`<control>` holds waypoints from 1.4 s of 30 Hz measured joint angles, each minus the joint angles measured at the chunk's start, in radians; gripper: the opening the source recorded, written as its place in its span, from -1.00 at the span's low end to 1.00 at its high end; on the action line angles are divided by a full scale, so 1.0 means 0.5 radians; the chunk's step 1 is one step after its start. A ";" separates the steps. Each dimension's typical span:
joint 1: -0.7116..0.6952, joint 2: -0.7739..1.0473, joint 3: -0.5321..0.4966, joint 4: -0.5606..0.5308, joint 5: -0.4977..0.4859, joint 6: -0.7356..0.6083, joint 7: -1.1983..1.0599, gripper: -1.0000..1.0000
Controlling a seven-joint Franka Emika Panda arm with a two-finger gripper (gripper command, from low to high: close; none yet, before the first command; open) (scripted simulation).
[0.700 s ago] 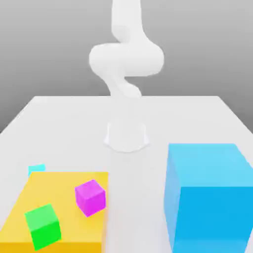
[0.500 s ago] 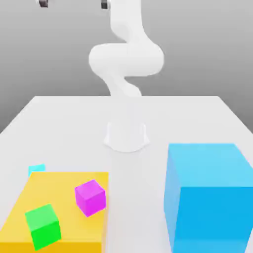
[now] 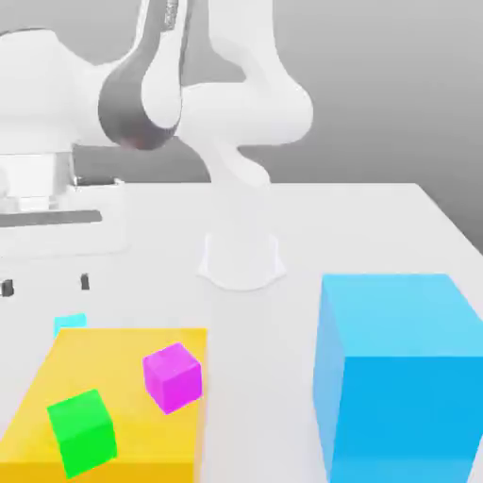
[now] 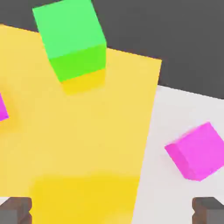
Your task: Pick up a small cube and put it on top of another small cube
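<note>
One small cyan cube (image 3: 70,322) sits in the lower left of the exterior view, just past the far edge of a single yellow slab (image 3: 123,377), which hides the lower part of it. One green cube (image 3: 82,433) and one magenta cube (image 3: 173,377) rest on the slab, apart from each other, both tilted to its edges; the magenta one is nearer the slab's edge toward the exterior view's right. The hand view shows a second magenta cube (image 4: 197,151), on the white table (image 3: 330,226) beside the slab, while the magenta cube on the slab is mostly cut off there. One large blue cube (image 3: 406,406) stands at the lower right of the exterior view, its bottom cut off by the frame. The gripper (image 3: 46,285) is at the left of the exterior view, empty and spread wide, its two fingertips a little above the cyan cube in the picture. Its housing runs out past the frame's left edge, and part of the robot arm (image 3: 47,94) is cut off at the upper left.
</note>
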 joint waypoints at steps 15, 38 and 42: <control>-0.614 0.683 0.453 -0.088 0.794 0.413 -1.065 0.00; -0.488 0.526 0.243 -0.139 0.432 0.328 -0.796 -1.00; -0.419 0.373 0.096 -0.188 0.107 0.240 -0.551 -1.00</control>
